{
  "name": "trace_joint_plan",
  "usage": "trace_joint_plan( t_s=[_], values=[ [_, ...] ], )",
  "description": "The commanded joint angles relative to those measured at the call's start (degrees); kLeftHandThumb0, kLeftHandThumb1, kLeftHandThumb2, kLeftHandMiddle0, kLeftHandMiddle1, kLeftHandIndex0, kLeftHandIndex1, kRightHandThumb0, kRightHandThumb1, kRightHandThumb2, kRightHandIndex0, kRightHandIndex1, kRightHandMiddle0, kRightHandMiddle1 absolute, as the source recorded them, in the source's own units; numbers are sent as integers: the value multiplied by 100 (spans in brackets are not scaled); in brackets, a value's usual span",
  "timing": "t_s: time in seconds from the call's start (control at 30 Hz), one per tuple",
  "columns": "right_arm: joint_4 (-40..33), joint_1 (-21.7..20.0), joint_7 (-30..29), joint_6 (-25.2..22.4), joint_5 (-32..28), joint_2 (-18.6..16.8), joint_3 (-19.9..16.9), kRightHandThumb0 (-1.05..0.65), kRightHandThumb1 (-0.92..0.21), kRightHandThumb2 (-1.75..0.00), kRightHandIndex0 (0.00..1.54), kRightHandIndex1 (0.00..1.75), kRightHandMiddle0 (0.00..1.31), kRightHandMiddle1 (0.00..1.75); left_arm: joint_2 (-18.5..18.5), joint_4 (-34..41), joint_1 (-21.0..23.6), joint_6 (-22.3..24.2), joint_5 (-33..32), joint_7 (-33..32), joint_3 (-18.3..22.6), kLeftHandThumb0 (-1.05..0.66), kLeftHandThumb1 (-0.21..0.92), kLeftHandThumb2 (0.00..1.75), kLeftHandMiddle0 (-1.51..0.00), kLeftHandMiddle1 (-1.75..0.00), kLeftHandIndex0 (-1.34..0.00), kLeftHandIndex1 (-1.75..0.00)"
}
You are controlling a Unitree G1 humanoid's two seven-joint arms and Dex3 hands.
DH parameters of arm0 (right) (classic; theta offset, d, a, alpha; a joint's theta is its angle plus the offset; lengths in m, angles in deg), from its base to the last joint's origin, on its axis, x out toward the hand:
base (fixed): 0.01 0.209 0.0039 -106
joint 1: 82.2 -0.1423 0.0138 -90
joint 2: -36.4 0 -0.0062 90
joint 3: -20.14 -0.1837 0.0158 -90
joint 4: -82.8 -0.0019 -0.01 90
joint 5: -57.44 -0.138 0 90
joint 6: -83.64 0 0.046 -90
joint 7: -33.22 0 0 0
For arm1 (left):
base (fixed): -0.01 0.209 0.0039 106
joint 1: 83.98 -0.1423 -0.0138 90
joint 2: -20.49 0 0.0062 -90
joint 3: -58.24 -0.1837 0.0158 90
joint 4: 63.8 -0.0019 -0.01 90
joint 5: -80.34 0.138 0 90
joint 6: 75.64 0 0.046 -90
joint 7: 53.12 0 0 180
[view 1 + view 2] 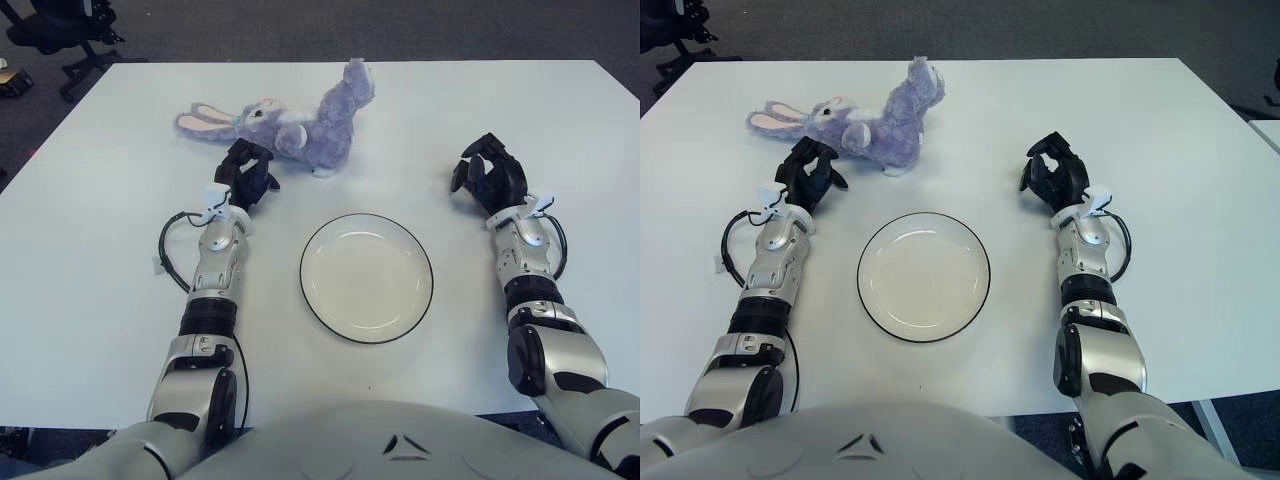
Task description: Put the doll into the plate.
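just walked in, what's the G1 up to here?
It is set to move the plush bunny doll into the plate, and nothing is grasped yet. The left hand sits just in front of the doll, fingers loosely curled. The right hand shows right of the plate, idle. The plate holds nothing.

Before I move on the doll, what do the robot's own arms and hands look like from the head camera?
Both arms are built of silver-grey metallic segments with black joint bands. The left hand and right hand are black, three-fingered, each with a small white fitting at the wrist. A black cable loops out beside the left forearm, ending in a small white connector; another black cable loops beside the right forearm. No markings are readable.
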Motion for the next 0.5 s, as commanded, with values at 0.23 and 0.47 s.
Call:
trace_joint_plan(
  t_s=[0.23, 0.47],
  values=[
    [-29, 317, -250, -192, 108, -247, 126, -38, -69, -82, 88, 175, 34, 175, -128, -652, -99, -955, -65, -87, 288, -22, 92, 27, -79, -175, -48, -175],
    [-106, 355, -316, -203, 135, -281, 168, -38, -69, -83, 88, 175, 35, 175, -72, -1030, -53, -1933, 316, -347, 304, -27, 92, 29, -77, -175, -45, -167]
  ],
)
